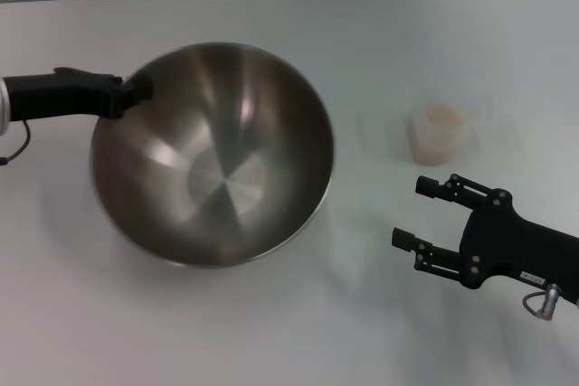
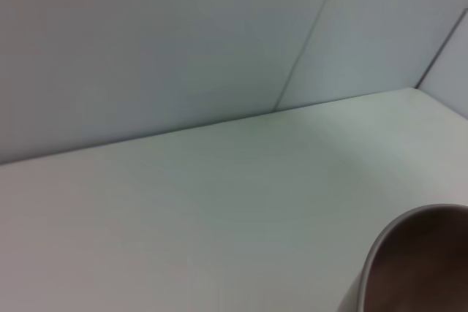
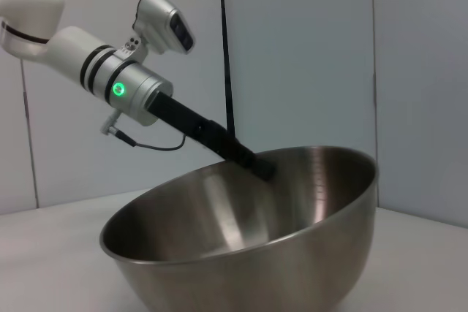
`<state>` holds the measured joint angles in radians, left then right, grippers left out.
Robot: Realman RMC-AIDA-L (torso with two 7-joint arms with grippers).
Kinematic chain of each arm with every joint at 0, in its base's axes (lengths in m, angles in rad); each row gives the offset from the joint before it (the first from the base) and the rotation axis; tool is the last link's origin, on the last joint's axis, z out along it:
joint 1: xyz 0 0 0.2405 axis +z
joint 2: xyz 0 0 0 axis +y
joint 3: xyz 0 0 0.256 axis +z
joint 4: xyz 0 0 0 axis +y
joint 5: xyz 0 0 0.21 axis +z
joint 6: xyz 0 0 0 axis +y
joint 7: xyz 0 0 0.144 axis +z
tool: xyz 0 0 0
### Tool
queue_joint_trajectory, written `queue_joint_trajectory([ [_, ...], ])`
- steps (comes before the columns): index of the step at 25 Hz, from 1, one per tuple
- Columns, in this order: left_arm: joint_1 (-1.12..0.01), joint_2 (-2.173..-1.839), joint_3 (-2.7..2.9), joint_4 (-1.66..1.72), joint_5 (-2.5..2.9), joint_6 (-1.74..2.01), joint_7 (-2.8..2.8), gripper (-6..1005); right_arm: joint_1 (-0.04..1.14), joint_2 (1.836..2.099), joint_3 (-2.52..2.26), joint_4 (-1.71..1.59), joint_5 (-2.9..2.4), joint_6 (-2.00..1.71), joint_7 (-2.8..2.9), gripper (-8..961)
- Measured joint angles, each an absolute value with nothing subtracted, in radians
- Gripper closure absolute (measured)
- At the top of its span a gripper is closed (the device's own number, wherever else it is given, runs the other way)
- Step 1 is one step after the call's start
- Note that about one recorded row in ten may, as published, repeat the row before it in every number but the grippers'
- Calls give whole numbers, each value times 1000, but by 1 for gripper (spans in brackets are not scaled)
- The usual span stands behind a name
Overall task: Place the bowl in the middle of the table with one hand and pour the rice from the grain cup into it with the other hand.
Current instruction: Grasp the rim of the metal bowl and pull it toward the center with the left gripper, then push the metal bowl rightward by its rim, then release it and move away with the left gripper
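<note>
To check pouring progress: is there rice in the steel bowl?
No, the shiny steel bowl is bare inside in the head view.

Left gripper (image 1: pixel 136 89) closed at left; right gripper (image 1: pixel 418 214) with jaws apart.

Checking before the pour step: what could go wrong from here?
1. The left pincer holds the bowl by its thin rim only, and the bowl sits tilted; it could slip or rock when released.
2. The grain cup is small and clear, full of rice; the open right pincer, not yet around it, could knock it over.
3. The cup stands apart from the bowl, so carrying it may spill grains.
</note>
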<state>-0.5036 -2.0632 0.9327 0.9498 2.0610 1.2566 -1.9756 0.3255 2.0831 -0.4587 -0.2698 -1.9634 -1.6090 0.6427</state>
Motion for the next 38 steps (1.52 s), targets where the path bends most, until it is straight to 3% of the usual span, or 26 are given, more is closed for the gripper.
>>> queue_joint_trajectory([
  [19,-603,-2074,1057,876,2030,1169,-1961,949,321,2083,-464,-270,-1963,-1609,642,177],
  [38,-622,-2074,1092,781,1952,1085,-1858,953,326,2083,-466,-271,-1963,-1597,641,177],
])
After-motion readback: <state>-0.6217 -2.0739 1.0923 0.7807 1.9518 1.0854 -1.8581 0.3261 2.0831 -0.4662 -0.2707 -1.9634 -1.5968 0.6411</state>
